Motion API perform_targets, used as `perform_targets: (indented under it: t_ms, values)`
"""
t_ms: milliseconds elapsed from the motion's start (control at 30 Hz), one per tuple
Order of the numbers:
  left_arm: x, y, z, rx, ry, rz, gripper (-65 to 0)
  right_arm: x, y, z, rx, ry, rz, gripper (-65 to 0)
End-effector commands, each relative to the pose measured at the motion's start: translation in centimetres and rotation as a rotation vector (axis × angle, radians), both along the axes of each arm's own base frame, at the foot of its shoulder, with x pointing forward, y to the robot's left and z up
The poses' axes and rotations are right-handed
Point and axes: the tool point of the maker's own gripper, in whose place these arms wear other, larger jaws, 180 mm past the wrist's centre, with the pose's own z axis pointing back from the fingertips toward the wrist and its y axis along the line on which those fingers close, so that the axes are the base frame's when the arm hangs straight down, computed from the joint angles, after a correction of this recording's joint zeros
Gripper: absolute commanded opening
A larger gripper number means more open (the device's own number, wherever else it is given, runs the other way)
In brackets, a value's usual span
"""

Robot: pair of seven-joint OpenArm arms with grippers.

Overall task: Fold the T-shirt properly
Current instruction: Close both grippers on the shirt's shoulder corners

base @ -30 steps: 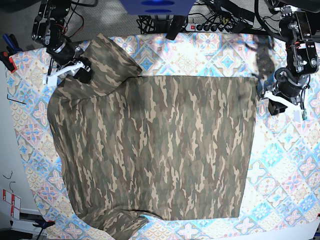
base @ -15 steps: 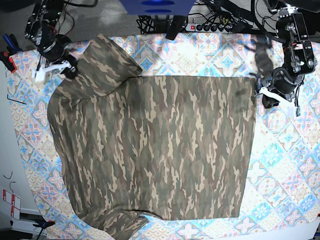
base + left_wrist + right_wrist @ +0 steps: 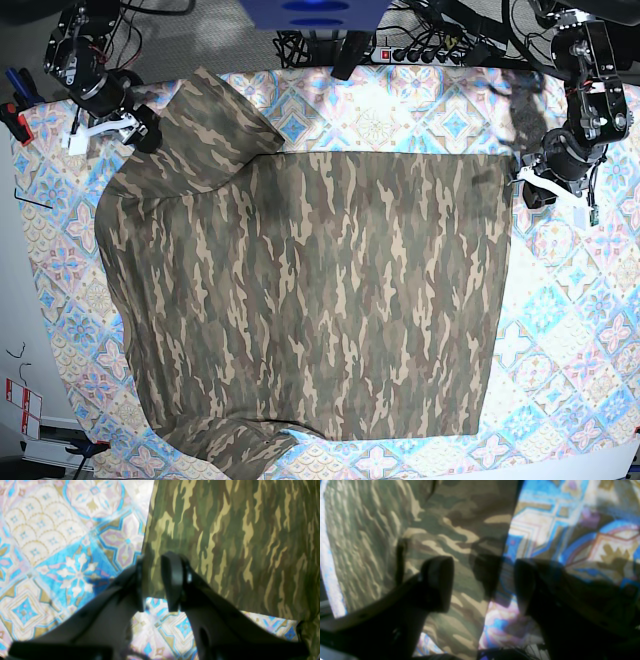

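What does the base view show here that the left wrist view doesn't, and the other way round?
Only the base view shows the whole T-shirt spread flat, one sleeve angled up toward the right gripper, and the power strip beside the table. Only the left wrist view shows the left gripper close up, its fingers narrowly apart above the shirt's corner edge. Both show the camouflage shirt lying on the patterned tablecloth and the left gripper at the shirt's corner.

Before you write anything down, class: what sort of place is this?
Probably a robotics lab bench: two robot arms, the left gripper and right gripper, flank a T-shirt spread on a patterned tablecloth, with a power strip off to the left.
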Motion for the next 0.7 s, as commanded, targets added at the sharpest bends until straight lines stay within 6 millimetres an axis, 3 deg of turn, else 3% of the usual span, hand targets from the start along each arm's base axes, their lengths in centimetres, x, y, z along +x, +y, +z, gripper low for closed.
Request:
perform_targets:
  t_ms: [0,167,400,667]
  values:
    - [0.7,0.4,1.1,0.025,-0.039,-0.012,-51.4,-0.3,-0.4,0.0,-0.01,0.014,0.007,-27.5]
    - [0.6,0.2,0.9,0.038,-0.036,-0.062,-51.4,-0.3,-0.2,-0.1,-0.008,0.017,0.013,-28.9]
    - [-0.4,0.8,-1.7,0.045,0.06,-0.102,-51.4,-1.8,0.3,-1.8,0.026,0.074,0.002,-28.8]
    - [-0.2,0.9,-2.0,0.04,0.063,-0.1,-51.4,-2.2,7.3,-3.5,0.113,0.122,0.183,-29.0]
